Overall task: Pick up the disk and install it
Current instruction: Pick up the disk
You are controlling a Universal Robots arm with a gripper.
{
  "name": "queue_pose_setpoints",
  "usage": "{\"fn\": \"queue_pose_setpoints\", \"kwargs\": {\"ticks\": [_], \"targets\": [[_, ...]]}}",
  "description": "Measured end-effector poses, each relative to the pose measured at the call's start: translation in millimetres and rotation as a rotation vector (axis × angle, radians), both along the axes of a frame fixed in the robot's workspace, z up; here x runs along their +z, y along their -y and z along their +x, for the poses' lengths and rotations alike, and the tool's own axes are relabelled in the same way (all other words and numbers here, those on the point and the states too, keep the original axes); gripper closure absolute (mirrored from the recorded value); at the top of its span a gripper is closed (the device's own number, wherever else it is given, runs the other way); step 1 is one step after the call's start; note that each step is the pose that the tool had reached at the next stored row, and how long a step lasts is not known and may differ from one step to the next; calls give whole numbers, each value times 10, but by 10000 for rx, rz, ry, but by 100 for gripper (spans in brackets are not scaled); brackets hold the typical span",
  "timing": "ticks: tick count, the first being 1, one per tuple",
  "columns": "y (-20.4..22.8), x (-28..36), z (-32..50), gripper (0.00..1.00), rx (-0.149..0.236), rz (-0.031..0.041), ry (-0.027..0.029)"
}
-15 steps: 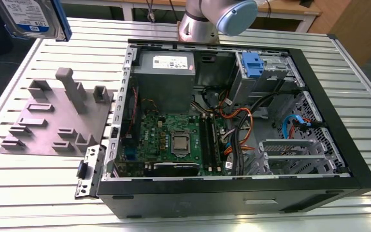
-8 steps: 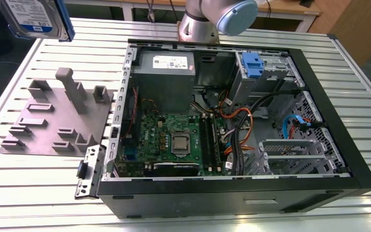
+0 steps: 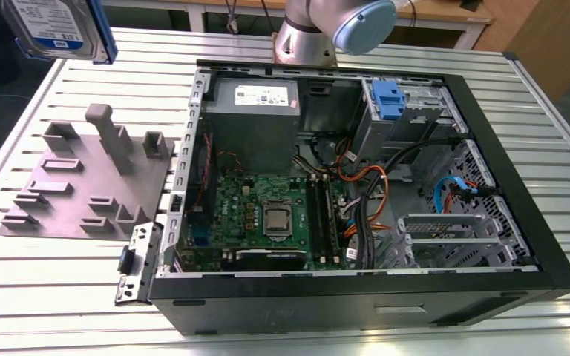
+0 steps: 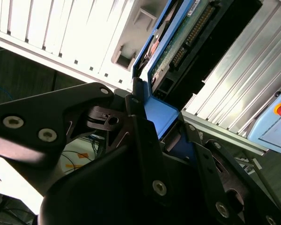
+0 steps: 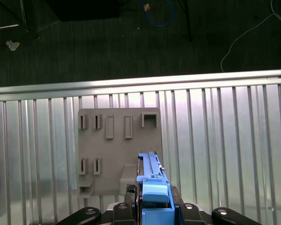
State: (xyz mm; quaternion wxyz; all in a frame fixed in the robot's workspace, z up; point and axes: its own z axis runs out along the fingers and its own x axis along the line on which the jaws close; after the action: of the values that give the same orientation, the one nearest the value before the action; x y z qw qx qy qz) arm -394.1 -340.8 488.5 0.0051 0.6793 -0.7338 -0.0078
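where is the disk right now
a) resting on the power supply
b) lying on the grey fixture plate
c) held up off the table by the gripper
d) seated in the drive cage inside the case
C: the disk sits raised above the grey fixture plate in the exterior view, and the first wrist view shows it clamped in the gripper.

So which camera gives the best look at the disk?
The exterior view: the disk shows its labelled face. The first wrist view catches its blue edge; the second wrist view, its connector end.
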Motion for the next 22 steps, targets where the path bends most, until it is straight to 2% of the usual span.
{"fn": "queue_pose_setpoints", "kwargs": {"ticks": [22], "targets": [[0, 0, 95, 64, 1, 0, 0]]}}
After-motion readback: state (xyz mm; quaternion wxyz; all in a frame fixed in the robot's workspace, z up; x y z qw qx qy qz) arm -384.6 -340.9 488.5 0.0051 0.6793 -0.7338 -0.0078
